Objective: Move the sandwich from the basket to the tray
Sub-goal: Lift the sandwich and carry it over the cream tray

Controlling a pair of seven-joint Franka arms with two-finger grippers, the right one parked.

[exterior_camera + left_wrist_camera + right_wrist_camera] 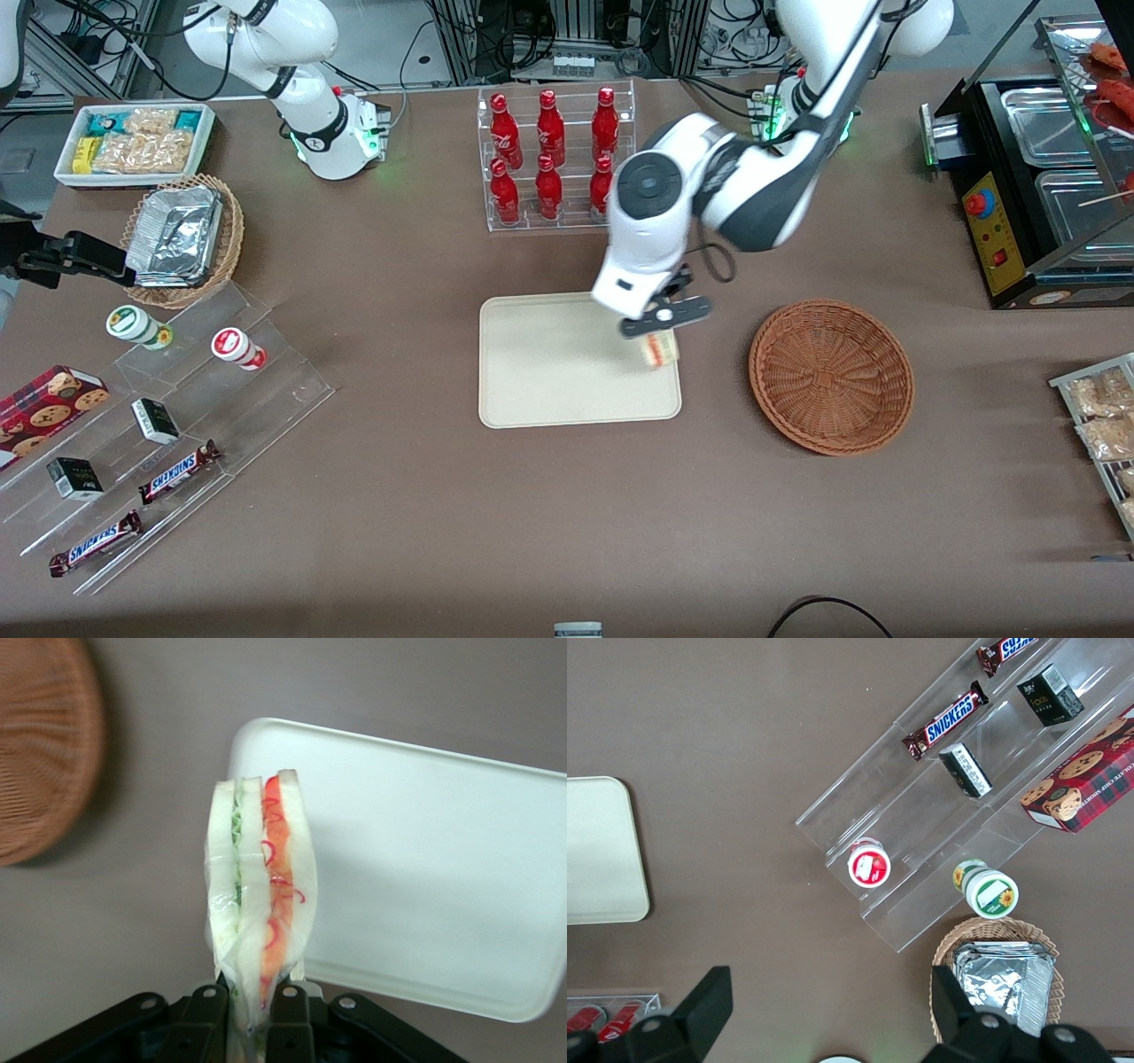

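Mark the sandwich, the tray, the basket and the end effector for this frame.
sandwich (261, 895), left wrist view, on the wrapped bread face.
tray (549, 372), front view, on its bare floor.
basket (831, 377), front view, on its woven centre.
end effector (663, 321), front view, between its fingertips, over the tray's edge.

Looking like a robotics lab staged as a snack shop: showing red bottles in a clear rack, chocolate bars on clear steps, a food warmer, cables trailing by the arm bases, the gripper pinching a sandwich over a tray.
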